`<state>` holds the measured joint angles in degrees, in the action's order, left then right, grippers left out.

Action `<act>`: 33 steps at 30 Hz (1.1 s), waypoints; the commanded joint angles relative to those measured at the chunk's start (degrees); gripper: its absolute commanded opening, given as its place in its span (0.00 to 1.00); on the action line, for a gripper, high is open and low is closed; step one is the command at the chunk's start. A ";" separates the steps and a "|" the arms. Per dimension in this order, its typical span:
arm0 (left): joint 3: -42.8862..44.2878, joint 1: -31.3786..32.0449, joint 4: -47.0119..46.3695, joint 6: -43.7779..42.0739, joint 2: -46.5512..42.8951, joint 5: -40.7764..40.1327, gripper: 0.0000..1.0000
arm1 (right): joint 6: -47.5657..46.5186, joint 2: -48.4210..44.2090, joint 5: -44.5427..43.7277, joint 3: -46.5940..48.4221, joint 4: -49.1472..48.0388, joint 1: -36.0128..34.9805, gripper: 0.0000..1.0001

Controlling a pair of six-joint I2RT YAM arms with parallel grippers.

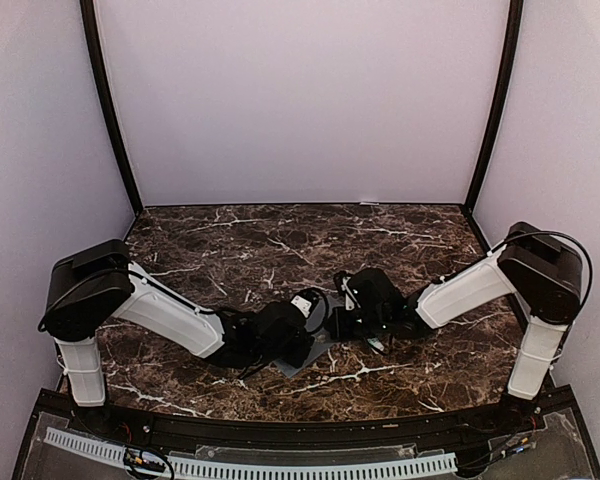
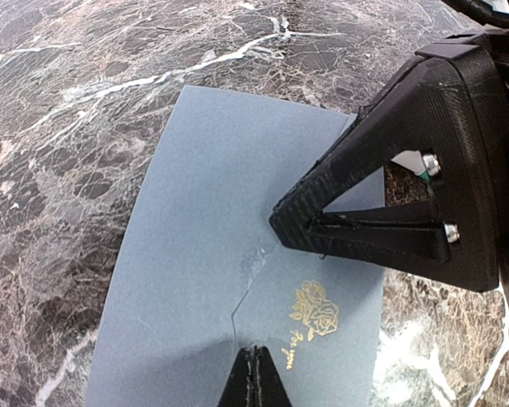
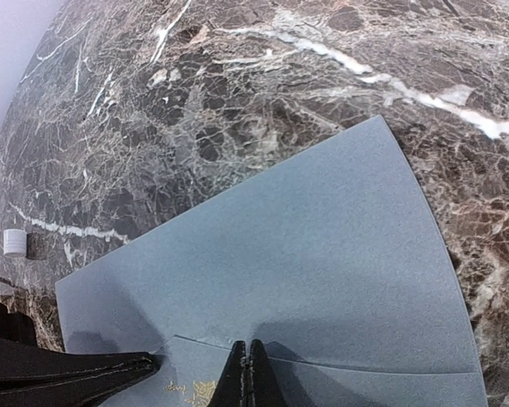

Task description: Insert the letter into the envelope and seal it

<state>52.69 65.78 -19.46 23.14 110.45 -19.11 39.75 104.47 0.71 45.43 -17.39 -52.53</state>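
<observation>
The grey-blue envelope [image 2: 195, 212] lies flat on the marble table [image 2: 59, 127], its flap folded down and showing a gold rose print [image 2: 316, 309]. My left gripper [image 2: 256, 349] is shut, its tip resting on the flap's edge. My right gripper [image 3: 248, 346] is also shut, and its tip touches the flap seam on the envelope [image 3: 305, 246]. From above, both grippers meet over the envelope [image 1: 318, 352] near the table's front middle. The letter is out of view.
A small white glue stick [image 3: 15, 242] stands on the marble beside the envelope; its white-and-green end [image 2: 416, 163] peeks out behind the right gripper's body. Dark marble stretches toward the back wall [image 1: 300, 100].
</observation>
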 commanded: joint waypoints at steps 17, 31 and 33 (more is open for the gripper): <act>-1.50 -0.30 8.15 -0.15 -1.27 0.79 0.00 | 1.41 5.87 -0.14 4.58 3.89 -6.44 0.00; -3.74 -0.30 17.19 0.39 -8.37 11.17 0.04 | 1.38 4.46 -2.03 5.43 5.37 -6.14 0.00; -4.79 -0.30 15.83 0.79 -10.45 10.73 0.04 | 0.32 3.78 -1.65 6.60 6.36 -6.16 0.00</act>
<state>50.78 65.39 -8.49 23.20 104.05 -10.31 41.32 108.36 0.05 50.54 -16.75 -58.26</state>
